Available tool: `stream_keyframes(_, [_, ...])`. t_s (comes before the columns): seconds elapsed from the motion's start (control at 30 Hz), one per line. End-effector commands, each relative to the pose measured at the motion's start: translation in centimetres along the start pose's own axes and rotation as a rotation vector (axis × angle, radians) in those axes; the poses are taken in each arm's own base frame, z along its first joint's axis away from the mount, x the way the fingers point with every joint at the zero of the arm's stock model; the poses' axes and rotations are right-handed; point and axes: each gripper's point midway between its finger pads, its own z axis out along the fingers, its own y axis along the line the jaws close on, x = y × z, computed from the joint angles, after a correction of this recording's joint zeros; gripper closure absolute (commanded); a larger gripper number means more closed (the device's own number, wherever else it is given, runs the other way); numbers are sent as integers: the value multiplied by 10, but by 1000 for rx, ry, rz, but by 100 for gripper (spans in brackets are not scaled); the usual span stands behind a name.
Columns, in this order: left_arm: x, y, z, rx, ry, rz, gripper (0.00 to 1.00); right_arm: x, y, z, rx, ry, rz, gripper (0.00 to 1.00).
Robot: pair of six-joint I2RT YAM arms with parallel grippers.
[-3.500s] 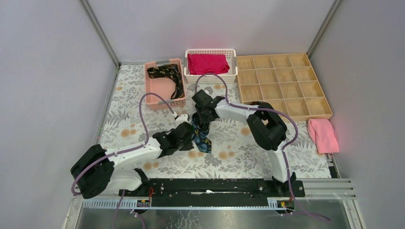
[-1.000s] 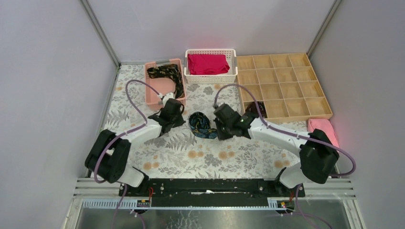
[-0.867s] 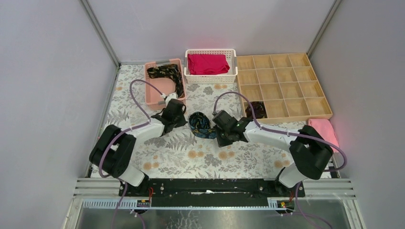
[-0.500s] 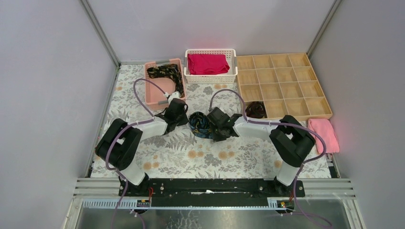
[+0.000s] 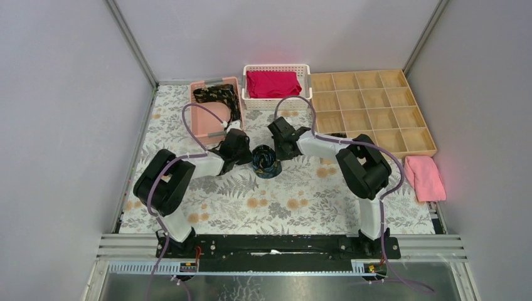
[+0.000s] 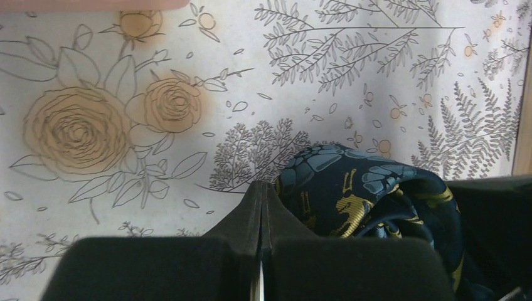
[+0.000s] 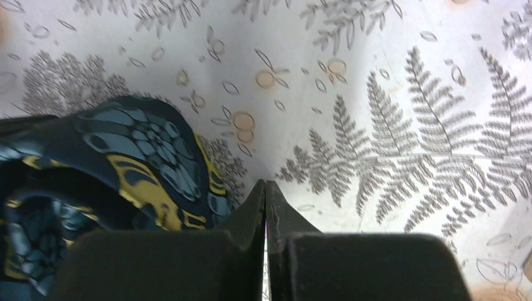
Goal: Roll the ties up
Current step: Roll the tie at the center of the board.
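Flanking the coiled tie [image 5: 266, 160], left fingers [image 6: 244, 219] and right fingers [image 7: 280, 216] sit closed, empty

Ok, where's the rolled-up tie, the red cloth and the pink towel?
rolled-up tie [image 5: 266, 168]: top view, near side of the coil.
red cloth [image 5: 273, 83]: top view, middle of the folded cloth.
pink towel [image 5: 424, 177]: top view, middle of the towel.

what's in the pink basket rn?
In the pink basket: one unrolled dark tie with gold pattern, along its far and right sides. Left arm hides the near right corner.
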Motion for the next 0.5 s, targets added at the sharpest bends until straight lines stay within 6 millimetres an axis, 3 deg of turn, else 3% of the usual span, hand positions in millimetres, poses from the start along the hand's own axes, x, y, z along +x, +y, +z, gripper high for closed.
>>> stream_keyframes(0.0, [-11,-24,5,90,-25,-19,100,-2,11,19,-46,34,-41,100])
stream_keyframes(0.07, [-4,-27,6,94,-7,-19,100,-7,23,23,-91,51,-60,100])
stream_keyframes(0.2, [10,-31,1,93,29,-15,100,-16,28,27,-87,61,-96,100])
stream_keyframes(0.47, [56,-25,-15,44,117,-20,100,-35,14,32,-75,43,-94,99])
